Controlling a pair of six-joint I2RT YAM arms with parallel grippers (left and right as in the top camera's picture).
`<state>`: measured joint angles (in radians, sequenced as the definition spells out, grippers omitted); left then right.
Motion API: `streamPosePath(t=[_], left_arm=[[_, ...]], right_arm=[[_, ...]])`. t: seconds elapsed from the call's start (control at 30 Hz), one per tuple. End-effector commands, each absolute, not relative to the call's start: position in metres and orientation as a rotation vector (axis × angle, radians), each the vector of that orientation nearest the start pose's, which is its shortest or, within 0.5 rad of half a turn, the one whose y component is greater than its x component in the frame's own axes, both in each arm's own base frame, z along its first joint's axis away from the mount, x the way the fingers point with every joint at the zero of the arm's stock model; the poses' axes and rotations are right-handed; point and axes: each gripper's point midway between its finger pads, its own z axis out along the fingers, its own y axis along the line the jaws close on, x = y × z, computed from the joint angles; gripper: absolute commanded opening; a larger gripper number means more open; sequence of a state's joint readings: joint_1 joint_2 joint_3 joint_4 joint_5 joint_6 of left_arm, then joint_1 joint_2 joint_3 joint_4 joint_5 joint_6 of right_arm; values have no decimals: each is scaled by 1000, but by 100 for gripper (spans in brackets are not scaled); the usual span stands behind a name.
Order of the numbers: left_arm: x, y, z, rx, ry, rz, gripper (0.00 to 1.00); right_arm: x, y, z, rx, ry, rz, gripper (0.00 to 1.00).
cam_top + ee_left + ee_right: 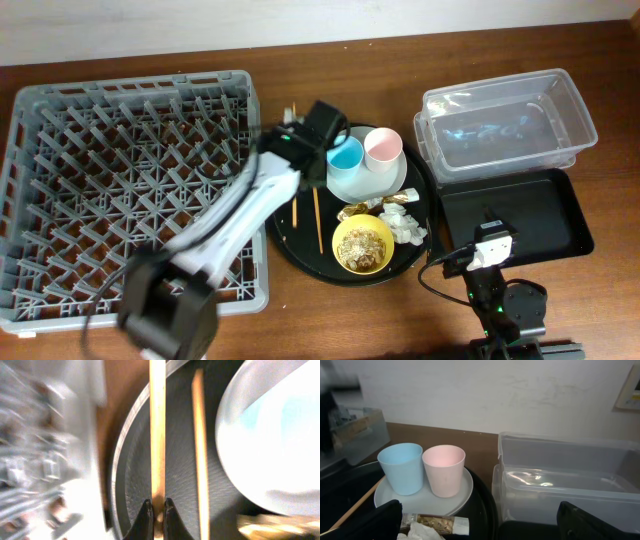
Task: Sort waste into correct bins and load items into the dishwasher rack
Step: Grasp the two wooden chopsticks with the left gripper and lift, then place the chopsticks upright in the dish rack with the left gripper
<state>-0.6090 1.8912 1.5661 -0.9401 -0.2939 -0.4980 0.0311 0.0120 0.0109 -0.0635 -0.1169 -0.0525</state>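
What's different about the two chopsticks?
The pinched chopstick is clamped in the left pincer; the free chopstick has no pincer on it. The pinched chopstick crosses the rim of the round tray; the free chopstick lies inside the rim, nearer the plate. Both are thin, pale wood and run nearly side by side.

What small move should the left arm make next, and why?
Probably a short lift, then carry towards the rack: the left tool is shut on one chopstick, low over the round tray, and the rack stands beside that tray.
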Motion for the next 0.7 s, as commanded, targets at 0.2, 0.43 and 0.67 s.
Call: streamPosePath(t=[0.2, 0.43, 0.67], left_arm=[[370, -87, 141, -64, 2789, 226, 1], [367, -85, 101, -62, 2815, 244, 1], [362, -80, 90, -60, 2823, 275, 15]], right_arm=[[245, 25, 158, -144, 1633, 75, 99], [245, 25, 158, -144, 1633, 75, 99], [245, 25, 158, -145, 1633, 75, 99]])
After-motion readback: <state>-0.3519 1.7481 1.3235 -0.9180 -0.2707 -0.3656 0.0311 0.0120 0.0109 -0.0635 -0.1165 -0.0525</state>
